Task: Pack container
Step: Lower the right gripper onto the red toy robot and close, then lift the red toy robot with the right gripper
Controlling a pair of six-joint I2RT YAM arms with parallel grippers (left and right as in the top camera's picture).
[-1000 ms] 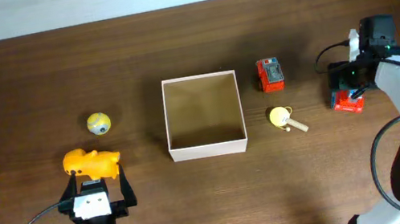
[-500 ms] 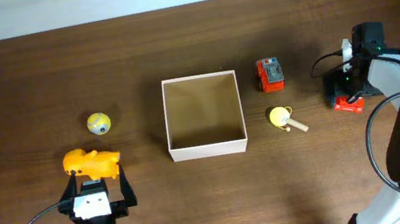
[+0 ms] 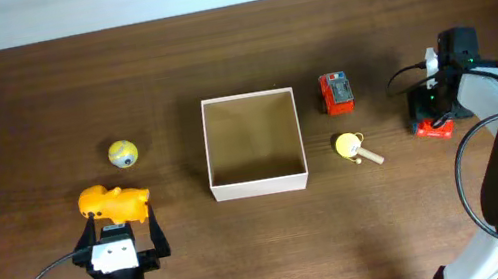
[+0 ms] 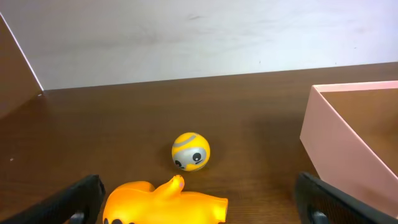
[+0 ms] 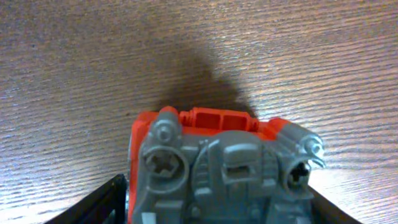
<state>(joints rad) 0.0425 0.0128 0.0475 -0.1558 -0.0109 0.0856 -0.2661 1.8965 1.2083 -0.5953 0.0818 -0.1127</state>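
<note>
The container, a square white-walled box with a tan inside, stands mid-table and holds nothing; its wall also shows in the left wrist view. My left gripper is open, its fingers in the air above and short of a yellow-orange animal toy without touching it. My right gripper is down at the table on the right. Its fingers are closing on both sides of a red and grey toy.
A yellow and grey ball lies beyond the animal toy. A red toy and a small yellow toy with a stick lie just right of the container. A white wall runs behind the table.
My right arm came down and a little left over the red and grey toy, mostly in the first half second. The left arm and the other things have not moved.
</note>
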